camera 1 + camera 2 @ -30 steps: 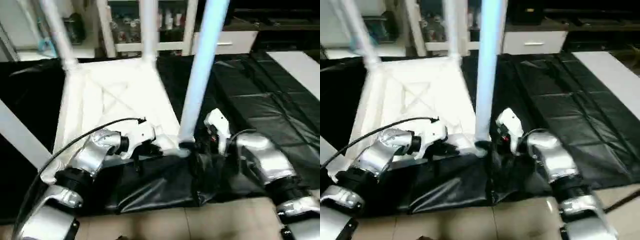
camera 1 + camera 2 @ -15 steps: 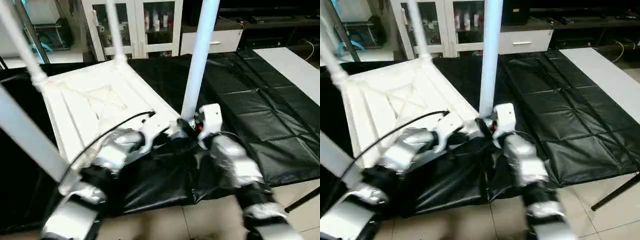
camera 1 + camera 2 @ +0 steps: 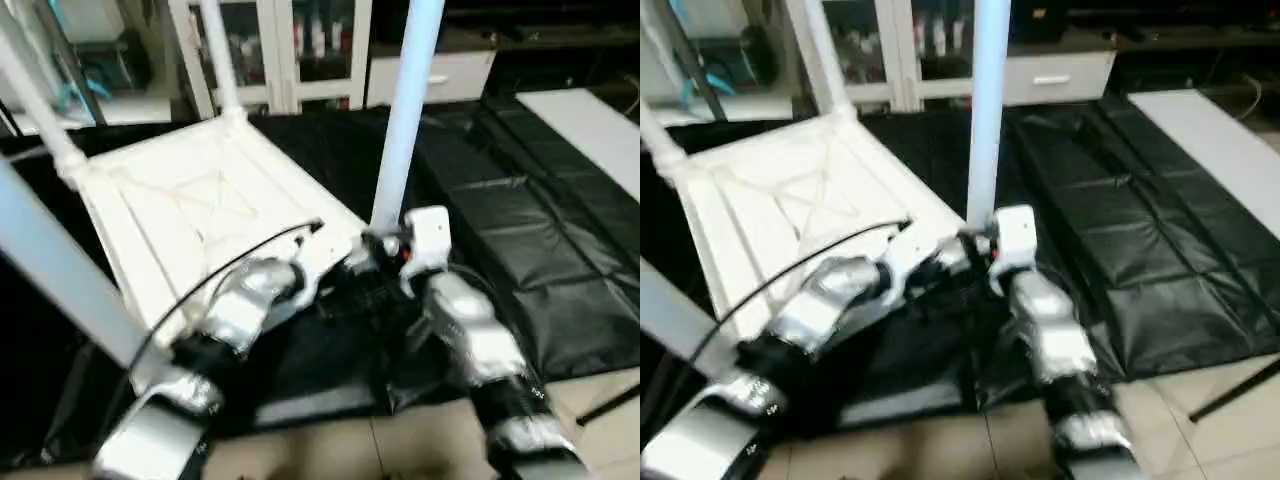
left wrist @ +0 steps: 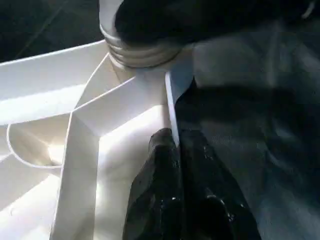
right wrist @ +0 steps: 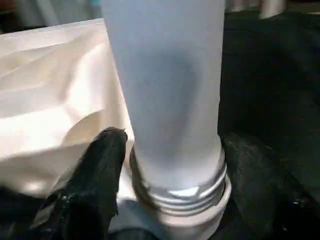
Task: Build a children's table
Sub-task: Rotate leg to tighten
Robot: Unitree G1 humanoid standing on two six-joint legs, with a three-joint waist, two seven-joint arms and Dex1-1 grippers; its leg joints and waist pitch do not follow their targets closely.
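Since a second ago the right end effector (image 5: 165, 190) has swung in around the foot of the nearest leg (image 3: 405, 110), and the tabletop has been turned on the counter, so its legs sit differently. Its black fingers (image 5: 92, 185) now stand on either side of the leg's threaded collar, spread about the tube; whether they press on it I cannot tell. The left end effector (image 4: 177, 175) is pinching the thin side wall of the tabletop (image 3: 200, 210) just beside that corner socket, pressed together on the rim.

The tabletop lies underside up on the black-covered counter (image 3: 520, 200), X-ribs showing, with legs rising from its corners.

To do the step well, the left should hold the rim steady while the right turns the leg about its own axis, keeping it upright so the threads run true; rings of thread showing above the socket suggest it is not yet fully home.

This corner lies near the counter's front edge, with floor just below. Open counter spreads to the right; the other legs stand well apart to the left and behind.
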